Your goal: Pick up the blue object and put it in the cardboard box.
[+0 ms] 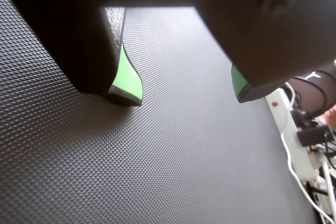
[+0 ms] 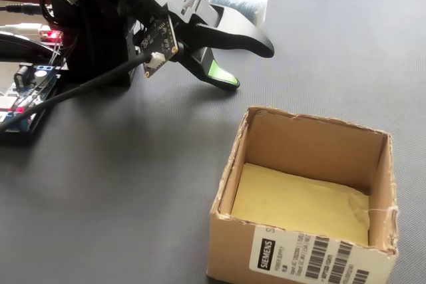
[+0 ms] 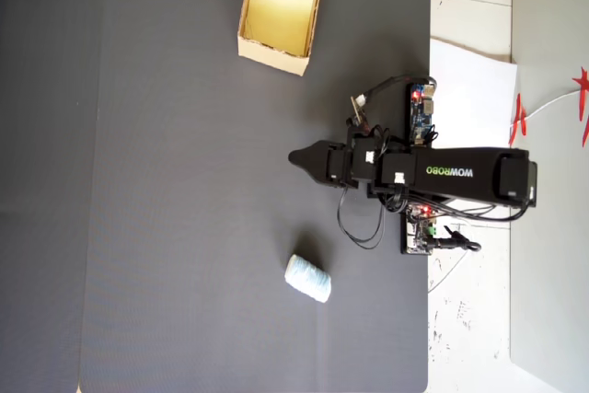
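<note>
Overhead view shows the roll (image 3: pixel 306 278) lying near the counter's lower right edge, well apart from the box (image 3: pixel 279 12) at the top edge. The claw (image 2: pixel 249 68) hangs between them, parted and empty. It should swing toward the roll and straddle it, probably across its short axis.

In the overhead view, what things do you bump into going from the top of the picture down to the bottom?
Cardboard box → gripper on the black arm → blue object. All lie apart on the dark mat.
</note>
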